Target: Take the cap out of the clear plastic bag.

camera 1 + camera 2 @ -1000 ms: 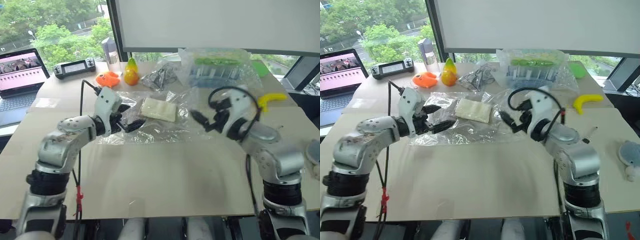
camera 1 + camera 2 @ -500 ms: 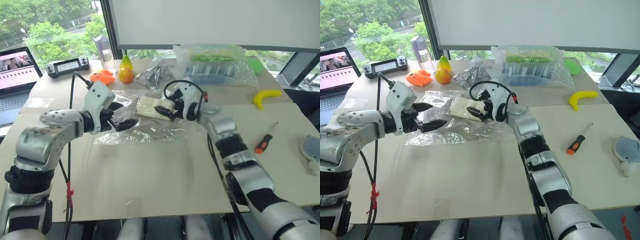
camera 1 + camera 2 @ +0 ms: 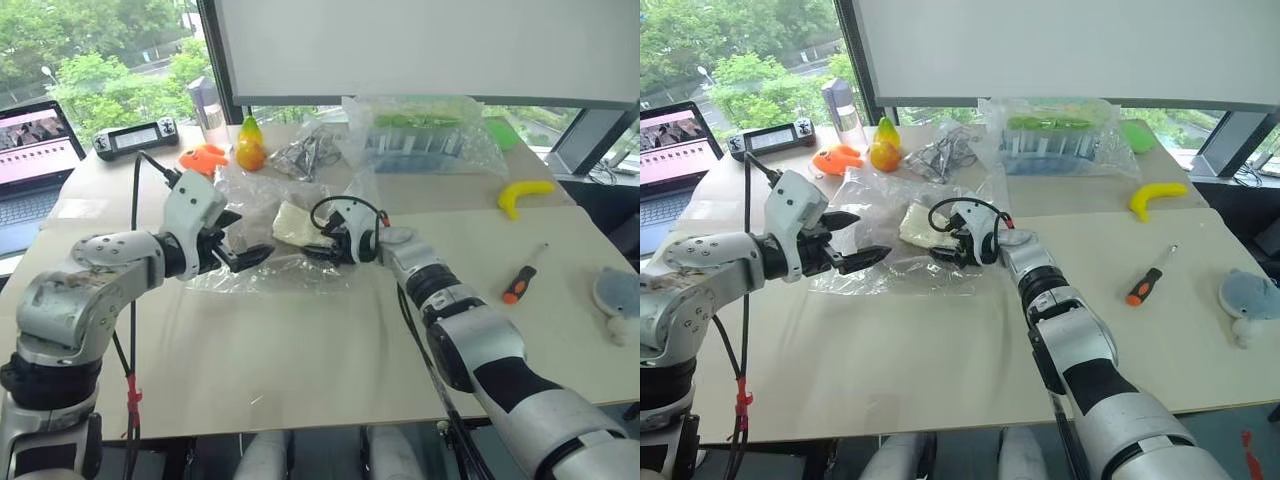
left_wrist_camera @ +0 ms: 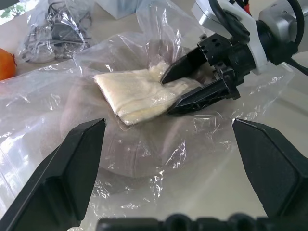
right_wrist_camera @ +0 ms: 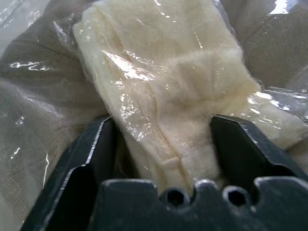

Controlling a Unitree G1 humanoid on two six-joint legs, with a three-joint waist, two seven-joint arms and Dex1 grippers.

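No readable labels or writing. Left gripper (image 3: 248, 252) fingers spread wide, holding nothing, at the left edge of the clear plastic bag (image 3: 262, 208). Cream folded cap (image 4: 139, 92) sits inside the bag. Right gripper (image 4: 185, 86) straddles the cap through the film, fingers half-closed around it.

The clear plastic bag (image 3: 262, 225) is thin, colourless film, wrinkled and glossy, with bright glints along its creases. Through it shows a pale cream cloth (image 4: 139, 94), soft, matt and slightly fuzzy. The bench (image 3: 300, 350) is matt beige, smooth like board. The right gripper (image 4: 190, 82) and left gripper (image 3: 243, 243) have black matt plastic fingers (image 4: 67, 168); their arm shells look smooth silver-grey.
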